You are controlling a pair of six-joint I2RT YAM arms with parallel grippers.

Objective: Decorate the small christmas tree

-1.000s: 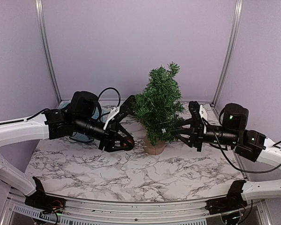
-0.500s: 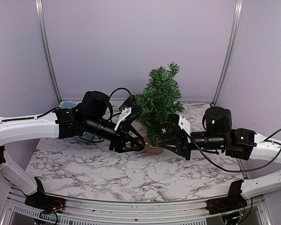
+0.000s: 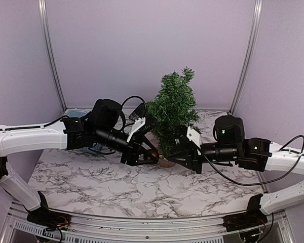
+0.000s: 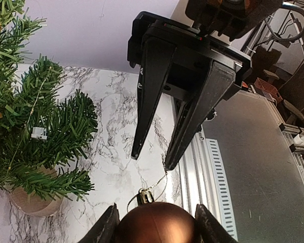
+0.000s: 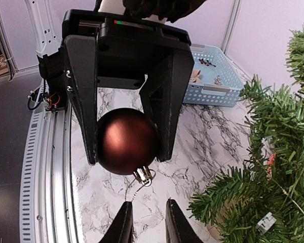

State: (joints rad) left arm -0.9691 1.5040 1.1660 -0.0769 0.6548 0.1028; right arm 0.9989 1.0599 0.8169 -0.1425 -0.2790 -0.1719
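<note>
The small christmas tree stands in the middle of the counter with no ball on it that I can see, so the hanging is left to do: the left claw squeezes 1 brown ball beside the tree, and the right claw, open a little and empty, points at its gold cap.

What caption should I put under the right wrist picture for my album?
Left jaws hold a shiny brown ball facing the open right jaws, beside the little tree.
</note>
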